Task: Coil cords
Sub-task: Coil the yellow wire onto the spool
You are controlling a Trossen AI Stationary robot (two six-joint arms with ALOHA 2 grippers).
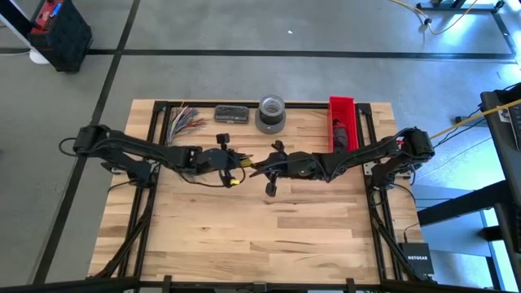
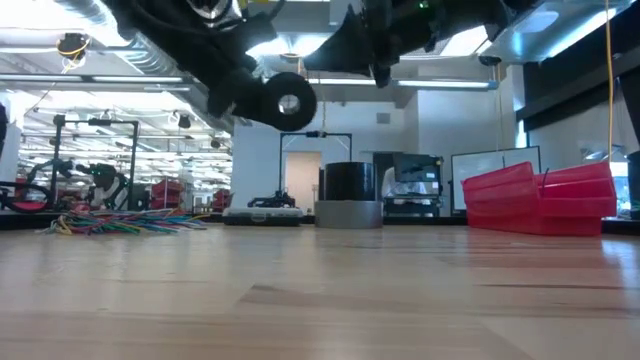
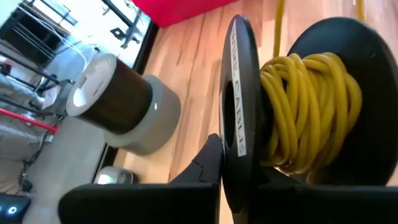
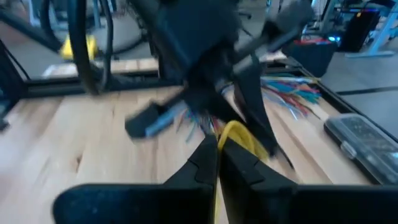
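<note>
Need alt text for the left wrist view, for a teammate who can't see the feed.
Close-up of the left gripper shut on a black spool wound with yellow cord, held above the wooden table. Beyond it a grey tape roll stands on the table, with a red bin at the far edge.

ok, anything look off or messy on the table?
Only the loose multicoloured cords, splayed uncoiled at the far left edge of the table. The left gripper holds a spool of yellow cord; the right gripper pinches its free end.
</note>
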